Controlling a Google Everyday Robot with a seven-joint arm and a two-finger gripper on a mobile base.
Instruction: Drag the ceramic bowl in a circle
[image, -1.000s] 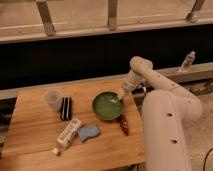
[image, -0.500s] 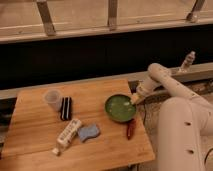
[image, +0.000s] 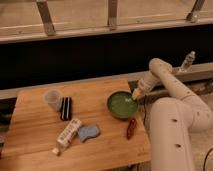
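The ceramic bowl (image: 121, 104) is round, shallow and glossy green with a darker rim. It sits near the right edge of the wooden table (image: 35, 145). My gripper (image: 135, 94) comes down from the white arm on the right and rests at the bowl's upper right rim, shut. Whether it pinches the rim or only presses on it I cannot tell.
A translucent whitish cup (image: 52, 99) and a black box (image: 66, 108) stand at the left. A white tube (image: 67, 133) and a blue sponge (image: 88, 132) lie in front. A small red object (image: 131, 128) lies just below the bowl. A bottle (image: 187, 61) stands on the ledge behind.
The bowl has slid right and slightly back toward the table's right edge, with the gripper moving along at its rim.
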